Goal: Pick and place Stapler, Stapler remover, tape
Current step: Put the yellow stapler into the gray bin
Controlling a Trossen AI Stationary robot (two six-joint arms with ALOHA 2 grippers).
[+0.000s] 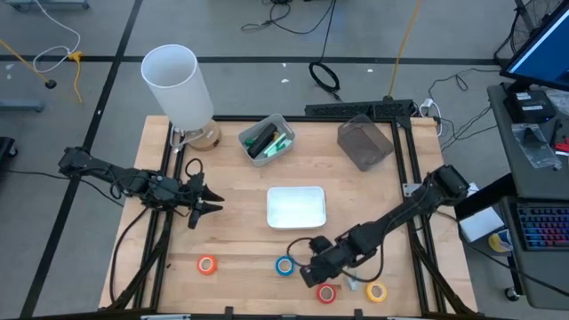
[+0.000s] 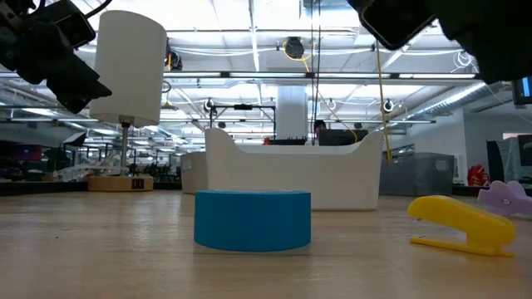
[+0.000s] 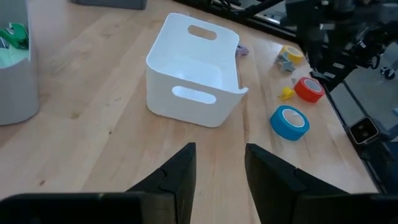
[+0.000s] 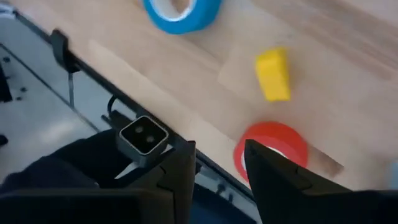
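Right tool (image 1: 313,269) sits low over the front edge of the bench (image 1: 240,187), fingers (image 4: 273,180) spread a little with nothing between them; you see it just beside the red tape roll (image 4: 271,151), not gripping it. Left tool (image 1: 206,203) hangs over the bench's left side, well apart from the rolls, fingers (image 3: 174,177) also parted and empty.

Your tape lies along the front edge: orange roll (image 1: 207,264) far left, blue roll (image 1: 284,265) near the middle, red roll by the right tool, yellow roll (image 1: 376,292) furthest right. All four lie flat on the wood. In the low view, the blue roll is closest to the camera, upright on its flat face.

White tray (image 1: 296,206) stands at the bench centre, behind the blue roll. Small yellow stapler (image 2: 462,224) lies on the bench right of the blue roll in the low view, with a pale purple piece (image 2: 509,198) just behind it; you can't tell what that is. Grey bin (image 1: 267,140) with green items sits at the back, clear box (image 1: 364,142) to its right, white cylinder (image 1: 176,86) at the back left.
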